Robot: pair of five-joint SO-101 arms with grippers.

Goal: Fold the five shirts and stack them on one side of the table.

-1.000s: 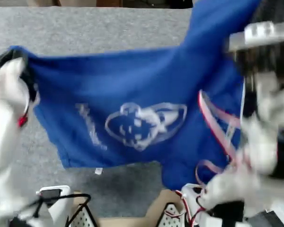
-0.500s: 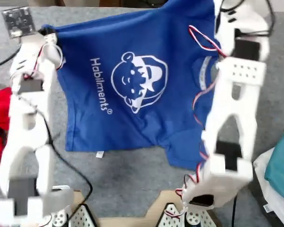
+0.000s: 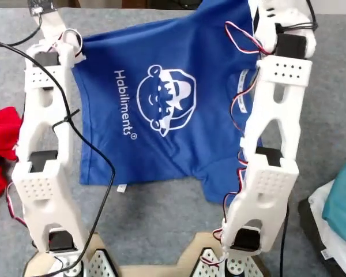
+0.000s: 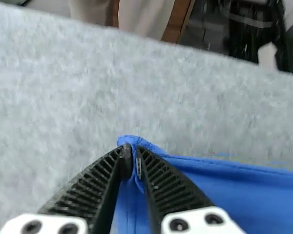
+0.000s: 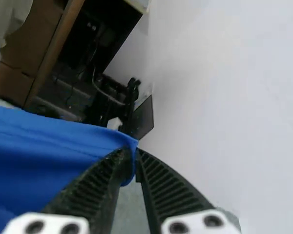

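Left fingers (image 4: pixel 122 160) closed to a narrow gap, pinching one corner of the blue shirt (image 3: pixel 179 150); the fabric edge sits between the tips, with grey worktop (image 4: pixel 63 97) directly beyond and below them. Right fingers (image 5: pixel 120 165) likewise nearly closed, clamped on another edge of the blue shirt (image 5: pixel 39 156), which runs away from the tips to one side; past these tips are a pale wall and dark furniture. In the high view the blue shirt spans from the left fingers across to the right fingers, spread flat with the white print facing up, its side edge lying on the worktop (image 3: pixel 161 219) back toward the arm bases. One sleeve lies beneath the right arm, well back from the right fingers. Fabric between the two grip points is fairly taut, with slight creasing near the right side. A red shirt (image 3: pixel 0 138) lies bunched on the worktop outboard of the left arm, well behind the left fingers. A teal cloth (image 3: pixel 343 208) sits outboard of the right arm, far back from the right fingers.
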